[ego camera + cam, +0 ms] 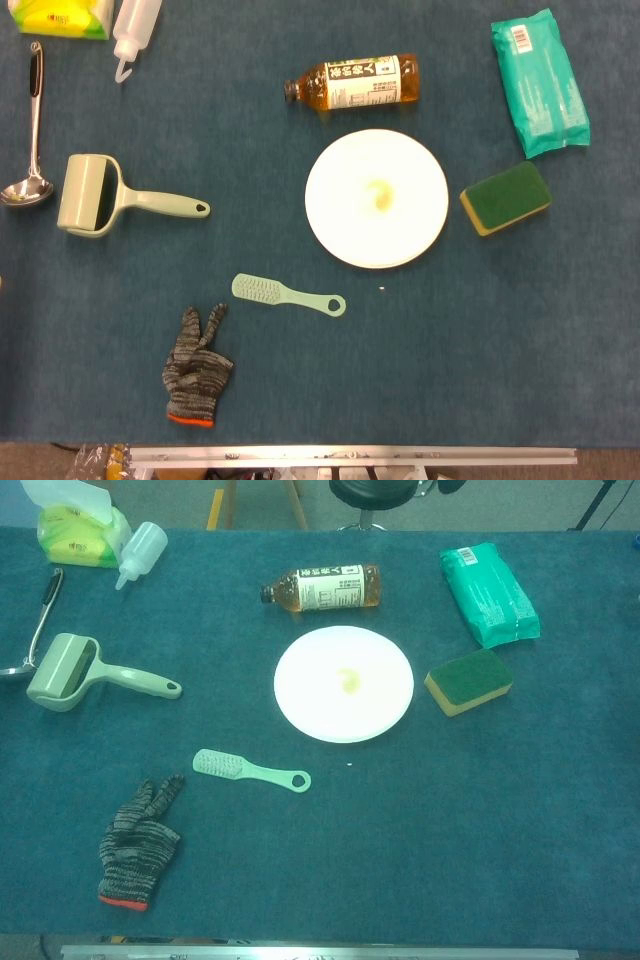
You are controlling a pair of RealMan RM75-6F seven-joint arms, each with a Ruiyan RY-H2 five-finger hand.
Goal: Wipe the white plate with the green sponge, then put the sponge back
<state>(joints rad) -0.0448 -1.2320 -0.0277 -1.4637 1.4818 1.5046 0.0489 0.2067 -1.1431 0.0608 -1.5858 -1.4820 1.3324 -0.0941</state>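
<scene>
1. The white plate (376, 198) is lying flat near the middle of the blue worktop (480, 340), carrying a small yellowish smear (379, 195) at its centre.
2. The green sponge (506, 197) is resting just to the right of the plate, near its rim but apart from it (green face up, a yellow layer showing along its lower edge). Its long axis is running on a slant, the right end pointing up and away from the robot, the left end pointing down toward the plate.
3. A teal packet (540, 82) is lying beyond the sponge, its long axis running away from the robot and tilted slightly.
4. A bottle of amber drink (352, 82) is lying on its side beyond the plate, cap pointing left.
5. A pale green brush (287, 293) is lying on the near side of the plate, to its left, with its bristle end to the left and its handle to the right.
6. A grey knitted glove (196, 368) is lying near the front edge, below the brush.
7. A lint roller (110, 197) is sitting at the left, handle pointing right, with a metal ladle (30, 130) beside it, a squeeze bottle (134, 30) and a yellow packet (68, 15) at the far left corner.
8. Neither robot hand is appearing in the head view or the chest view, so nothing is grasping the sponge.
</scene>
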